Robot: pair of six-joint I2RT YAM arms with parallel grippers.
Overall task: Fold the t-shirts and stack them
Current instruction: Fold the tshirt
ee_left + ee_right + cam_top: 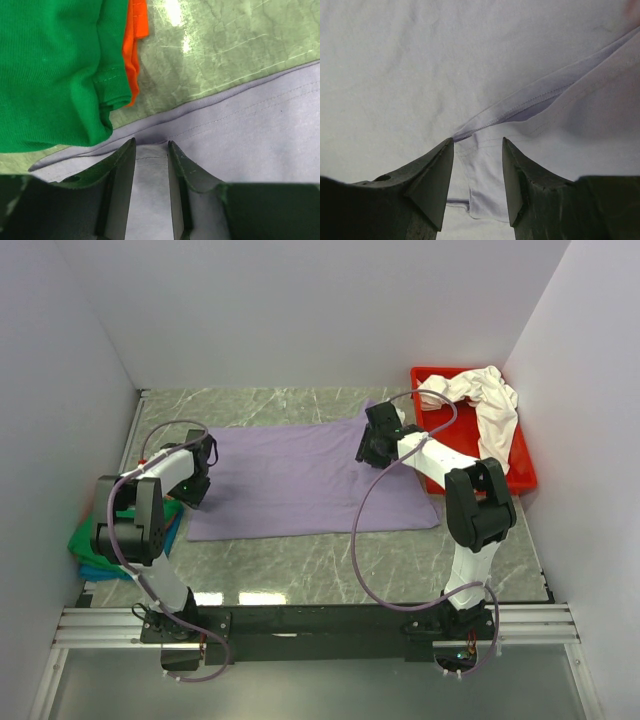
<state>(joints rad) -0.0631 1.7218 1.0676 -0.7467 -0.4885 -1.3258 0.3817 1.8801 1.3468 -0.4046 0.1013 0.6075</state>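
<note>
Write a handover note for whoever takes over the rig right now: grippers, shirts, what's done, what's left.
Left gripper: open, low over the left edge of the lavender shirt, holding nothing.
Right gripper: open over a hemmed fold at that shirt's right end, holding nothing.
Shirts: lavender spread flat mid-table. Green shirt lies on the blue shirt at the table's left, with the red-orange shirt showing beside it. White shirt lies crumpled in the red tray.
Done: three shirts appear stacked.
Left: finish folding and stack the lavender shirt, then the white.
</note>
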